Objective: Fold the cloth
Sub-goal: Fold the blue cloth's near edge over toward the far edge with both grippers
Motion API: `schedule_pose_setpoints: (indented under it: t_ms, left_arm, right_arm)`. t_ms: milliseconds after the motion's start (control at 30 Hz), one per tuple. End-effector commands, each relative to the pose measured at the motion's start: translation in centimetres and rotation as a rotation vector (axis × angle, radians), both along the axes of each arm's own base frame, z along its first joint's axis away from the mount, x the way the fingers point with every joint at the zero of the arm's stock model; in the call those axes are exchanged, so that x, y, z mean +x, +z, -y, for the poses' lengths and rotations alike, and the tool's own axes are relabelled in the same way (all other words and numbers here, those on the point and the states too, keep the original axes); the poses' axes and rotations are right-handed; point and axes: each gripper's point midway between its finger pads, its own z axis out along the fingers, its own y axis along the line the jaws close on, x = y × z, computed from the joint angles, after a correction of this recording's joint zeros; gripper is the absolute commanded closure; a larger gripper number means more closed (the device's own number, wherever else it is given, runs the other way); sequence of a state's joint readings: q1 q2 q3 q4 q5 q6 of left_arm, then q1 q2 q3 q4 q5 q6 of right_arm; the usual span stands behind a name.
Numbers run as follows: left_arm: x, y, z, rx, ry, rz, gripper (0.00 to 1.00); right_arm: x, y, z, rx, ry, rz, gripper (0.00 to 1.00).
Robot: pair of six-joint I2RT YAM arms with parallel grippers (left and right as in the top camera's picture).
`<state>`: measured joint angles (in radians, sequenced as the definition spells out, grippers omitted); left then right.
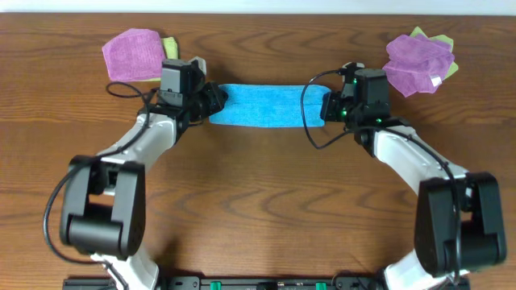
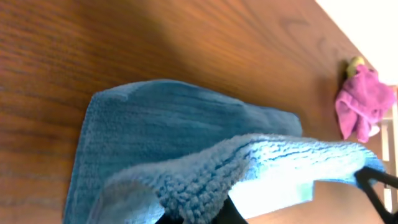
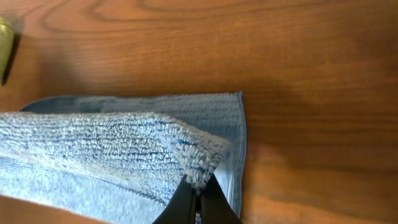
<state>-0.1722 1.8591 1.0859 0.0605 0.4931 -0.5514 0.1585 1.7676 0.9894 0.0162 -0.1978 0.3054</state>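
The sky-blue cloth (image 1: pixel 268 105) lies as a long folded strip across the far middle of the table. My left gripper (image 1: pixel 211 102) is shut on its left corner, and my right gripper (image 1: pixel 328 107) is shut on its right corner. In the left wrist view the pinched upper layer of the cloth (image 2: pixel 205 168) lifts over the flat lower layer, with my jaws (image 2: pixel 202 214) at the bottom edge. In the right wrist view my closed fingers (image 3: pixel 198 199) pinch a raised corner of the cloth (image 3: pixel 124 143) above the lower layer.
A purple cloth (image 1: pixel 131 54) with a light green cloth (image 1: pixel 170 45) behind it lies at the far left. Another purple cloth (image 1: pixel 417 64) over a light green one (image 1: pixel 448 71) lies at the far right and shows in the left wrist view (image 2: pixel 362 102).
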Motion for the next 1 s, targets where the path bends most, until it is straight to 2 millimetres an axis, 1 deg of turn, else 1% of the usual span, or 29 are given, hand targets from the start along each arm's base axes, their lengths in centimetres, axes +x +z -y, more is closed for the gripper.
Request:
schedule_pose_setpoints:
  t_ms: [0,133,333,433,467,600,667,867,967]
  left_arm:
    - [0.7,-0.9,-0.8,0.011,0.049,-0.010,0.94]
    - [1.2,-1.4,-1.8,0.056,0.094,-0.003,0.94]
    - [1.9,-2.0,-3.2,0.131,0.162,0.015,0.94]
    - [2.2,-3.0,-3.1,0.135,0.162,0.015,0.94]
    - [2.4,-3.6,-3.1,0.134,0.160,0.013,0.94]
    - [3.0,-5.0,-2.8,0.121,0.157,0.020,0.94]
    - [3.3,-5.1,-2.8,0.119,0.158,0.031,0.94]
    - [3.6,-5.6,-2.9,0.123,0.167,0.035,0.94]
    - [3.6,-5.8,-3.1,0.135,0.178,0.035,0.94]
  right_arm:
    - [0.9,-0.9,0.7,-0.029,-0.046,-0.006,0.99]
    - [1.2,-2.4,0.9,-0.039,-0.054,-0.017,0.99]
    - [2.1,-3.4,1.1,-0.051,-0.071,0.004,0.99]
    - [2.2,-3.9,1.1,-0.053,-0.072,0.001,0.99]
    - [2.2,-4.1,1.1,-0.056,-0.072,-0.002,0.99]
    - [2.3,-4.3,1.4,-0.074,-0.087,0.001,0.99]
    - [2.5,-4.3,1.8,-0.090,-0.106,0.011,0.99]
    - [3.2,-3.9,2.1,-0.098,-0.124,0.045,0.99]
    - [3.4,-4.2,2.1,-0.102,-0.129,0.050,0.99]
